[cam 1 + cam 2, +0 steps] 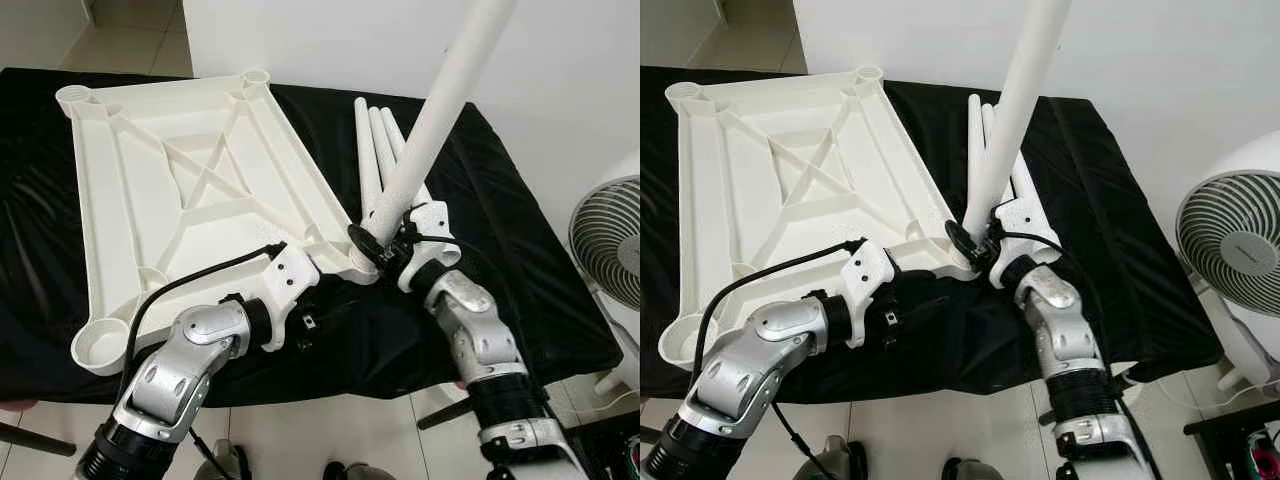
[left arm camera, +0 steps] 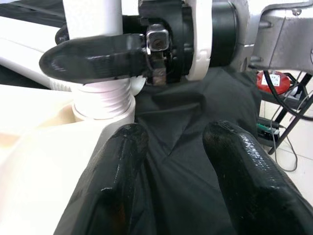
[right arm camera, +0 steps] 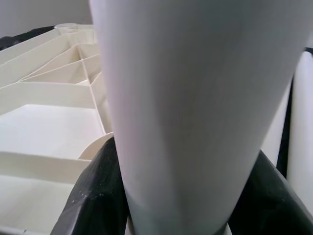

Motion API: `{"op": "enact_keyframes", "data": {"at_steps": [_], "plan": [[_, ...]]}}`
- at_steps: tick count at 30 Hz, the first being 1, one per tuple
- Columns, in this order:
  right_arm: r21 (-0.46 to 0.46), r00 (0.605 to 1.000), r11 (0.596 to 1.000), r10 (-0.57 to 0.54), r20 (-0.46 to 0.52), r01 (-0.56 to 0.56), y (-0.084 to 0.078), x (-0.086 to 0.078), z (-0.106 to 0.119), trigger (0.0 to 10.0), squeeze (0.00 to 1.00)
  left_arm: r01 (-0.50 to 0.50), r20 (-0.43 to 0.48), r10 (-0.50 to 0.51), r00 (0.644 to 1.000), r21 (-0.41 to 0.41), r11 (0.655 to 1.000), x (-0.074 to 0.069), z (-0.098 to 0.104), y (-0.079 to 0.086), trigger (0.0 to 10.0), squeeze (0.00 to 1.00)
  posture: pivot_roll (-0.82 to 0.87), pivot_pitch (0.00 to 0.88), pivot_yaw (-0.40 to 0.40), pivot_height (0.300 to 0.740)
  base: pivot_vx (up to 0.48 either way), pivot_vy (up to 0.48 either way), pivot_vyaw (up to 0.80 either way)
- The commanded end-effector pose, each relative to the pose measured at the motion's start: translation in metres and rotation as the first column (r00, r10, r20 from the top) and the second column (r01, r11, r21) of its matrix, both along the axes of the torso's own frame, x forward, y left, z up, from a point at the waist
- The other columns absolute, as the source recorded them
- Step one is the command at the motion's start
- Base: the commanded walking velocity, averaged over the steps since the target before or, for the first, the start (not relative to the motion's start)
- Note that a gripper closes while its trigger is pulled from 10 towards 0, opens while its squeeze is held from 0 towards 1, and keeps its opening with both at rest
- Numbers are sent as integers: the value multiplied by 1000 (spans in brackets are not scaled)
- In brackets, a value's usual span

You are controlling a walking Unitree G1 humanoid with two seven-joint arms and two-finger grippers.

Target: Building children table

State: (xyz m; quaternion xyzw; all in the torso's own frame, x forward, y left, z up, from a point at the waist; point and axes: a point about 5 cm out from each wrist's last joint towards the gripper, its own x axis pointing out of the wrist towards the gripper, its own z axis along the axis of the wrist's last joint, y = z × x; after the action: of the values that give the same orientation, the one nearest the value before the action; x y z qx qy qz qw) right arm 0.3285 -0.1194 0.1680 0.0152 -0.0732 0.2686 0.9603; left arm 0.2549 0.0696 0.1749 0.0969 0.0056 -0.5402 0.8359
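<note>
The white table top (image 1: 190,200) lies upside down on the black bench (image 1: 520,300), its near corner at the front edge. The right pincer (image 1: 385,240) is clamped low on a white leg (image 1: 440,110) standing in that corner hole, leaning toward 1 o'clock. The leg looks light, stiff and smooth, so hold it low. The left pincer (image 2: 171,161) is spread apart beside the corner. Spare legs (image 1: 375,150) lie just behind; there is room above

A table draped in black cloth (image 1: 520,270) stands against a plain white wall (image 1: 560,60). Pale tiled floor (image 1: 330,435) lies below it. A white fan (image 1: 1230,262) stands to the right, beside the table's edge.
</note>
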Motion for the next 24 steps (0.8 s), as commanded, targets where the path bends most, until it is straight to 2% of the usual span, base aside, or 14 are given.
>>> {"op": "enact_keyframes", "data": {"at_steps": [1,4,5,6,8,10,12,15,18,24], "plan": [[35,999,999,-25,-37,27,0,-1,-5,10000,0,-46,9,47,999,-4,999,3,0,0,10000,0,52,131,-71,740,0,0,0],[59,996,995,-73,-40,76,5,-3,-4,10000,0,-68,7,68,998,-4,998,5,0,1,10000,0,51,132,-71,740,0,0,0],[96,984,981,-166,-58,171,9,-2,-2,10000,0,-114,18,114,993,11,993,10,-2,3,10000,0,52,131,-71,740,0,0,0],[110,977,972,-203,-69,210,10,-2,-1,10000,0,-129,22,129,991,16,991,12,-2,3,10000,0,52,131,-72,740,0,0,0],[110,977,972,-203,-69,210,10,-2,-1,10000,0,-129,22,129,991,16,991,12,-2,3,10000,0,52,131,-72,740,0,0,0],[120,948,941,-312,-66,318,12,-3,2,10000,0,-186,36,185,982,21,982,18,-3,5,10000,0,54,130,-73,740,0,0,0],[126,937,929,-343,-66,348,13,-3,3,10000,0,-204,41,203,978,24,979,21,-3,6,10000,0,55,128,-73,740,0,0,0],[142,903,893,-412,-124,427,15,-6,-1,10000,0,-258,61,255,965,34,966,27,-3,10,10000,0,56,127,-70,740,0,0,0],[143,885,876,-444,-138,461,17,-8,-2,10000,0,-293,76,289,954,43,955,31,-2,16,10000,0,57,126,-69,740,0,0,0],[135,893,885,-427,-144,445,17,-8,-2,10000,0,-320,88,315,945,39,947,35,0,21,10000,0,54,120,-67,740,0,0,0]]}}
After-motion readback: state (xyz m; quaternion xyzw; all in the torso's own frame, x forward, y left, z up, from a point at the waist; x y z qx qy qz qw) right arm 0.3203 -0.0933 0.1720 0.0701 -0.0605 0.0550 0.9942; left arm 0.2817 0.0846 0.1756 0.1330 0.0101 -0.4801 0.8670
